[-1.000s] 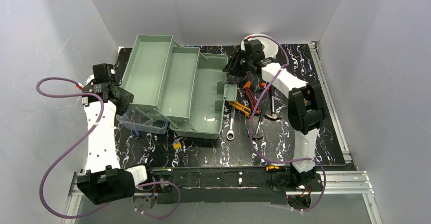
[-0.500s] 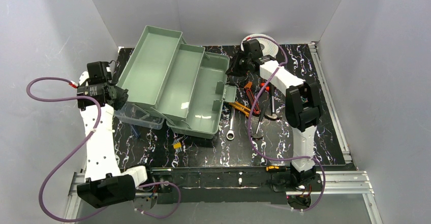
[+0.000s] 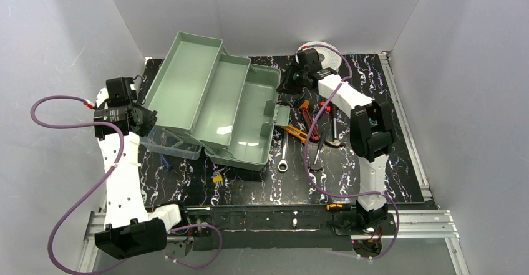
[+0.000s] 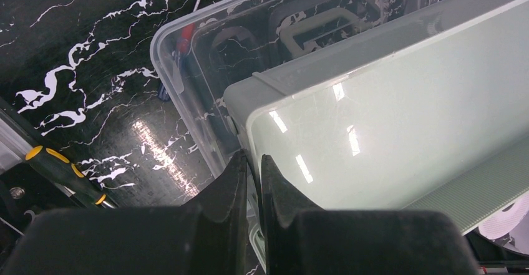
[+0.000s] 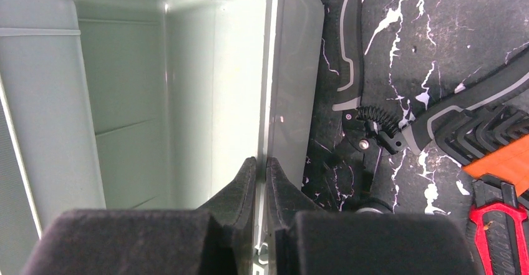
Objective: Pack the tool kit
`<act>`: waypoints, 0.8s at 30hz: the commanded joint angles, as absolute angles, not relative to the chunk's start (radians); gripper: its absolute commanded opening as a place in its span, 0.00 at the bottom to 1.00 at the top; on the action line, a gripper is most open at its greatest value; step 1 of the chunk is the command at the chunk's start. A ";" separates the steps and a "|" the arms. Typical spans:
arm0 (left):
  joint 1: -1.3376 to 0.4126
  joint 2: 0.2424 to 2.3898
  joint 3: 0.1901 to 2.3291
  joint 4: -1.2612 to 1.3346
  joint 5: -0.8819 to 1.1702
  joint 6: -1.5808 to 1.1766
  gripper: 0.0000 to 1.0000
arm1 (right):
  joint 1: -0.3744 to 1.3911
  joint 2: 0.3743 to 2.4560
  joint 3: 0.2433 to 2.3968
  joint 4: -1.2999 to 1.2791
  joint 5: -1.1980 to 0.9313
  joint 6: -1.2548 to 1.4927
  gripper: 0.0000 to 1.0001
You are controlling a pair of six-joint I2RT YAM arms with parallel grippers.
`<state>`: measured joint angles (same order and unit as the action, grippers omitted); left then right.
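The pale green toolbox (image 3: pixel 252 128) lies open, its inner tray (image 3: pixel 187 82) swung up and tilted to the left over the translucent lid (image 3: pixel 171 145). My left gripper (image 3: pixel 145 120) is shut on the tray's left edge; in the left wrist view the fingers (image 4: pixel 237 181) pinch the green rim (image 4: pixel 249 125) above the lid (image 4: pixel 206 57). My right gripper (image 3: pixel 288 83) is shut on the box's right wall (image 5: pixel 265 69), one finger inside, one outside. Loose tools lie right of the box: wrench (image 3: pixel 283 153), orange pliers (image 3: pixel 293 131), hammer (image 3: pixel 334 139).
A round white spool (image 3: pixel 321 49) stands at the back behind the right arm. Grey-handled pliers (image 5: pixel 365 138) and an orange knife (image 5: pixel 499 163) lie just outside the held wall. A yellow-handled screwdriver (image 3: pixel 337 206) rests by the near rail, a small yellow part (image 3: pixel 217 178) before the box.
Both grippers have closed, the left on the tray rim, the right on the box wall. The tray end has risen and swung toward the back, and the left arm has moved up.
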<state>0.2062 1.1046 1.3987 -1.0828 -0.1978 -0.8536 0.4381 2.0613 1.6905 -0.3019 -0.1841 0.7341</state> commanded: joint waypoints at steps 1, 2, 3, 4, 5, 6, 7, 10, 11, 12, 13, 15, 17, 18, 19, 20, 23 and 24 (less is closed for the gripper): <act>0.182 1.055 1.571 -0.980 -0.072 -0.777 0.00 | 0.443 2.010 1.700 -0.241 -0.202 0.733 0.06; 0.182 1.060 1.586 -0.981 -0.057 -0.779 0.00 | 0.443 2.008 1.700 -0.241 -0.207 0.733 0.06; 0.179 1.063 1.595 -0.981 -0.036 -0.785 0.00 | 0.442 2.007 1.699 -0.239 -0.211 0.735 0.06; 0.176 1.066 1.601 -0.981 -0.020 -0.793 0.00 | 0.440 2.005 1.697 -0.237 -0.213 0.735 0.06; 0.170 1.069 1.603 -0.980 -0.009 -0.799 0.00 | 0.441 2.003 1.695 -0.235 -0.215 0.736 0.06; 0.159 1.072 1.604 -0.979 -0.002 -0.804 0.00 | 0.440 2.000 1.695 -0.235 -0.218 0.737 0.06; 0.154 1.075 1.603 -0.978 -0.001 -0.807 0.00 | 0.440 1.999 1.694 -0.234 -0.218 0.736 0.06; 0.146 1.070 1.576 -0.977 -0.019 -0.809 0.00 | 0.438 1.997 1.689 -0.233 -0.221 0.738 0.06; 0.146 1.066 1.559 -0.976 -0.035 -0.808 0.00 | 0.437 1.995 1.688 -0.233 -0.220 0.738 0.06; 0.147 1.060 1.534 -0.973 -0.049 -0.807 0.00 | 0.436 1.994 1.685 -0.233 -0.220 0.738 0.06; 0.147 1.054 1.513 -0.968 -0.064 -0.807 0.00 | 0.436 1.991 1.683 -0.232 -0.220 0.738 0.06; 0.147 1.052 1.475 -0.963 -0.093 -0.807 0.01 | 0.435 1.988 1.681 -0.231 -0.217 0.736 0.06; 0.148 1.056 1.445 -0.956 -0.112 -0.805 0.01 | 0.435 1.989 1.680 -0.231 -0.219 0.735 0.06; 0.148 1.062 1.435 -0.953 -0.119 -0.804 0.01 | 0.435 1.990 1.680 -0.230 -0.219 0.735 0.06; 0.148 1.065 1.429 -0.947 -0.122 -0.801 0.01 | 0.435 1.991 1.680 -0.230 -0.221 0.736 0.06; 0.148 1.068 1.421 -0.942 -0.125 -0.799 0.01 | 0.434 1.993 1.680 -0.230 -0.223 0.735 0.06; 0.148 1.077 1.417 -0.934 -0.158 -0.787 0.01 | 0.436 1.997 1.680 -0.227 -0.230 0.735 0.06; 0.149 1.081 1.418 -0.933 -0.172 -0.782 0.02 | 0.434 1.999 1.680 -0.226 -0.233 0.735 0.06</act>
<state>0.1745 1.1095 1.3964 -1.0580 -0.2237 -0.8413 0.4377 2.0541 1.6844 -0.3145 -0.2070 0.7361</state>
